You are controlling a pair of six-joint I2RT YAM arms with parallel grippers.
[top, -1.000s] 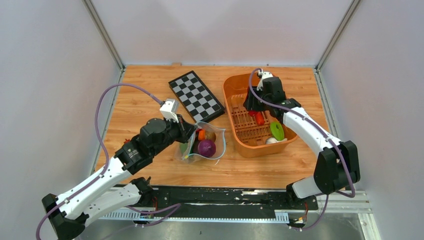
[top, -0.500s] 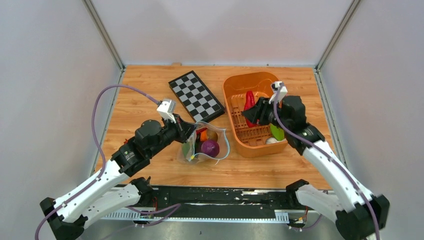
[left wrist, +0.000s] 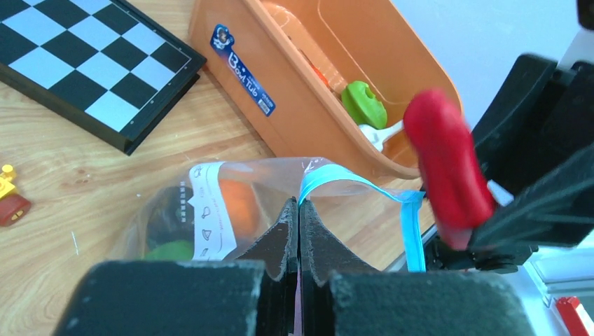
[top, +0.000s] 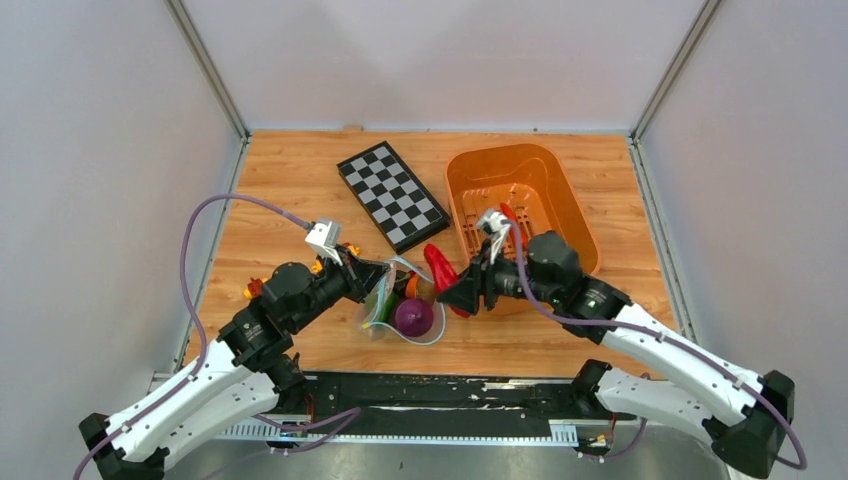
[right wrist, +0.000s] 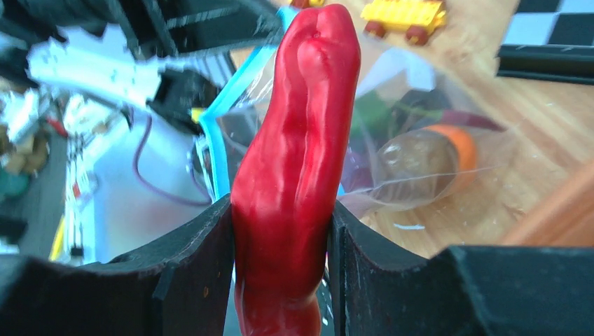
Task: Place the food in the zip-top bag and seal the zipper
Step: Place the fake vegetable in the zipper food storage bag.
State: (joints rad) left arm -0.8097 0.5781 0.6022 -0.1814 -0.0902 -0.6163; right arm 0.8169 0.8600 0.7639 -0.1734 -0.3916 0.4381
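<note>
The clear zip-top bag [top: 420,300] lies at the front middle with a purple food [top: 413,316], an orange one and green ones inside. My left gripper [top: 376,282] is shut on the bag's rim [left wrist: 299,204] and holds the mouth open; the light-blue zipper [left wrist: 415,234] curves round the opening. My right gripper [top: 458,290] is shut on a long red pepper [top: 437,266], held just right of and above the mouth. In the right wrist view the pepper [right wrist: 298,154] points at the bag [right wrist: 420,133] between my jaws [right wrist: 280,206].
The orange basket [top: 458,205] stands behind my right gripper, with a green piece [left wrist: 364,105] and a white one inside. A folded checkerboard [top: 392,195] lies behind the bag. A yellow toy car [right wrist: 403,12] and small toy brick pieces [top: 253,290] lie to the left.
My right gripper lifted the red pepper out of the basket and carried it left and forward to the bag's mouth. My left gripper kept its hold on the rim, shifting slightly.
</note>
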